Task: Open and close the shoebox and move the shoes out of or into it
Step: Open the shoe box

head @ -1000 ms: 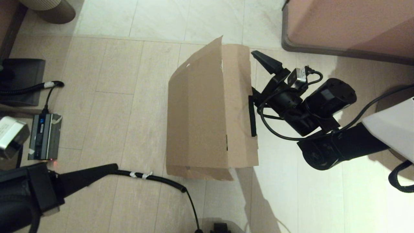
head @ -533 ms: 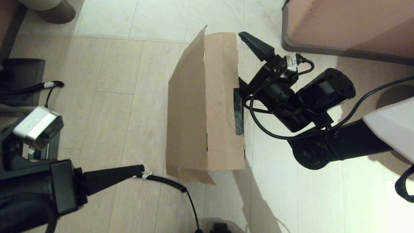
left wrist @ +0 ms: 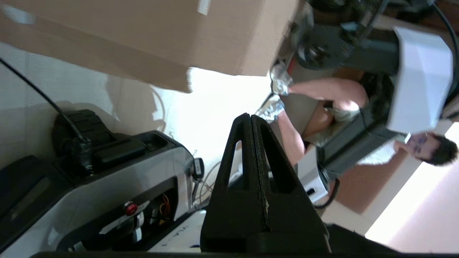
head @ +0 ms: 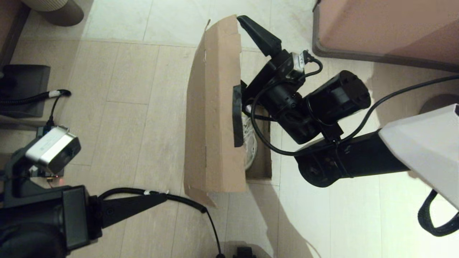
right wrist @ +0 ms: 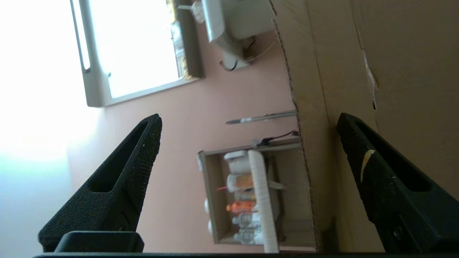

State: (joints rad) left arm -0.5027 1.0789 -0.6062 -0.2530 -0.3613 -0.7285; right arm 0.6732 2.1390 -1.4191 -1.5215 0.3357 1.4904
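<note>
The shoebox (head: 264, 154) stands on the floor with its brown lid (head: 211, 114) swung up almost on edge, the dark tape strip (head: 237, 114) on its edge flap facing right. My right gripper (head: 243, 53) is open beside that flap, one finger (head: 258, 36) sticking out past the lid's far end, the other against the lid's underside (right wrist: 394, 71). Part of a white shoe (head: 250, 141) shows inside the box; the rest of the pair is hidden. My left gripper (head: 163, 197) is shut on nothing, low at the left, near the box's front corner (left wrist: 143, 36).
A pink-brown furniture block (head: 387, 28) fills the back right. A black coiled cable (head: 186, 202) runs across the floor before the box. A grey round base (head: 57, 9) sits far left. A seated person (left wrist: 322, 93) appears in the left wrist view.
My right gripper has pushed the lid up and leftward from nearly flat to almost upright, uncovering the box and a shoe. My left arm has come forward toward the box.
</note>
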